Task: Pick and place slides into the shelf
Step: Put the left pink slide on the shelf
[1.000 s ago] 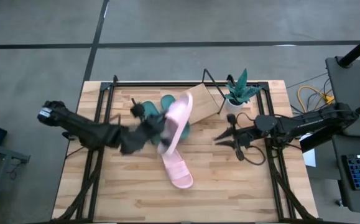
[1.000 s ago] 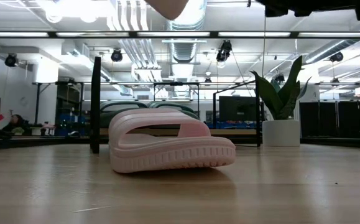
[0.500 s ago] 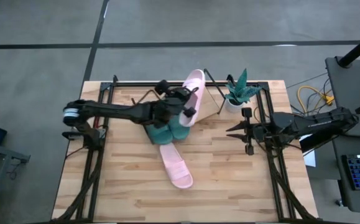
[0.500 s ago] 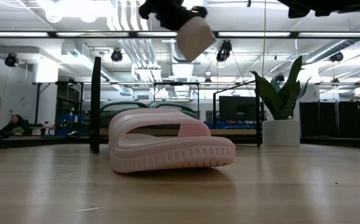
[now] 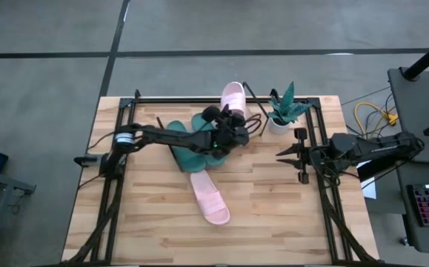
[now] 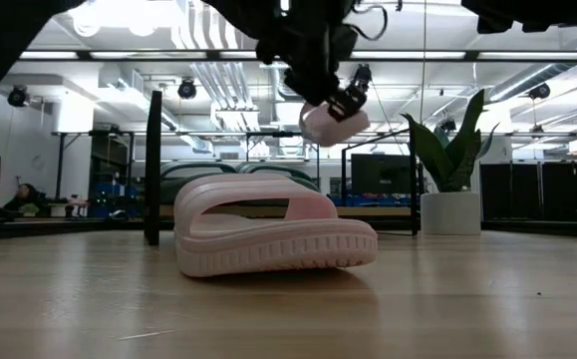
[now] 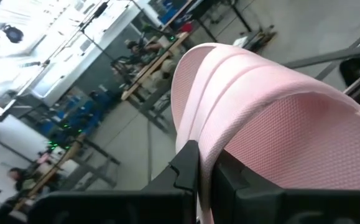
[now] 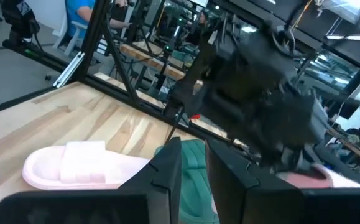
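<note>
My left gripper [image 5: 233,122] is shut on a light pink slide [image 5: 233,96] and holds it in the air over the shelf [image 5: 257,127] at the table's far middle; the low view shows the slide's lower end [image 6: 333,122] high above the tabletop. The dark green pair [image 5: 195,144] lies side by side just left of it. The other pink slide [image 5: 210,199] rests sole-down on the table nearer the front. My right gripper [image 5: 279,155] waits at the table's right side, slightly open, with nothing between its fingers. My left gripper pinches the strap of the pink slide [image 7: 209,149] between its two fingers [image 7: 187,163]. The fingers point about level toward the table's far edge. The slide is clear of table and shelf and reaches toward the far edge.
A potted plant [image 5: 283,110] in a white pot stands right of the shelf, close to the held slide. Black frame rails [image 5: 129,111] run along the table's left, right and far sides. Bare wood lies at the near left and near right.
My left gripper has carried the pink slide from left of centre toward the far right and downward, ending over the shelf. The slide has swung from slanting across the table to pointing at the far edge. My right gripper has drawn back toward the right edge.
</note>
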You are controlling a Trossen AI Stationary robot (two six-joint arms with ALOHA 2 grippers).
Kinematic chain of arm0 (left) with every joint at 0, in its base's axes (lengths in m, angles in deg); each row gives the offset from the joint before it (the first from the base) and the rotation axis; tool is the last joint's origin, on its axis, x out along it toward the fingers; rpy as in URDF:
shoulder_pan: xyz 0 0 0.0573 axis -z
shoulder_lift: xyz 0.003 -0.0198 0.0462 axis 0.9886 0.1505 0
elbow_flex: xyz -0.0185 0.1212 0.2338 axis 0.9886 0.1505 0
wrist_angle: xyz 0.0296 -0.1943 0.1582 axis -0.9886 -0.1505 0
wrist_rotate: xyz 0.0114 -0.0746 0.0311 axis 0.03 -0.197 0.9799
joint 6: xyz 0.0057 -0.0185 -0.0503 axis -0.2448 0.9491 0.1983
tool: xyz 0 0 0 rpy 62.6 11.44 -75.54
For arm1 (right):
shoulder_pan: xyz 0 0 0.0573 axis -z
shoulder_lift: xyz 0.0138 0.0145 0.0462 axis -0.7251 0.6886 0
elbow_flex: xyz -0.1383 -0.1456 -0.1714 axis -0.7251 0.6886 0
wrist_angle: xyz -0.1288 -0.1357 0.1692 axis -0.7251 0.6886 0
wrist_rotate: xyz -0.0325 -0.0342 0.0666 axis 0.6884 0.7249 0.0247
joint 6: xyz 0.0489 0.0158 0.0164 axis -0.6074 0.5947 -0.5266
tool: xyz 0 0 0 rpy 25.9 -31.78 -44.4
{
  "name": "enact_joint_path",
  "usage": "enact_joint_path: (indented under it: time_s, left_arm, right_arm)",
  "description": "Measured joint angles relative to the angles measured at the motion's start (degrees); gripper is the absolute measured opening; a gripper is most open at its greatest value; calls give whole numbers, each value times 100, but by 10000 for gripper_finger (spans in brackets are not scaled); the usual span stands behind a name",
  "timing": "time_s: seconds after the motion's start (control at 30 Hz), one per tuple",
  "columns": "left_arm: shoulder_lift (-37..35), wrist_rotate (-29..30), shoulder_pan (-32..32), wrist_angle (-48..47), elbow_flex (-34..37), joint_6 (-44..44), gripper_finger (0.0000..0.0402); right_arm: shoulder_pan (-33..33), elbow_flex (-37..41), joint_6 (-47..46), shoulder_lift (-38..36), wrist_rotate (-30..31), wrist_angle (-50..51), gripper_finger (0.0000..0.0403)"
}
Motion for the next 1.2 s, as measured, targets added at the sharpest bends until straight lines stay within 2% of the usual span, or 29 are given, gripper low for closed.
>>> enact_joint_path:
  time_s: [0.2,0.47,0.6,0.87,0.97,1.2]
  left_arm:
    - [330,39,-53,4,-96,-53,0]
    - [369,34,-129,-2,68,122,0]
    - [364,-218,-164,-1,151,236,0]
    - [364,-262,-231,-294,316,596,0]
    - [358,-614,-301,-299,474,724,0]
    - [358,-789,-354,-347,619,1056,0]
  right_arm:
    - [0,39,0,-103,-2,-1,63]
    - [0,51,4,-116,-2,-3,63]
    - [0,51,2,-116,-4,-3,63]
    - [0,51,0,-116,-4,3,63]
    - [0,51,0,-116,-6,6,63]
    - [0,51,0,-116,-4,23,63]
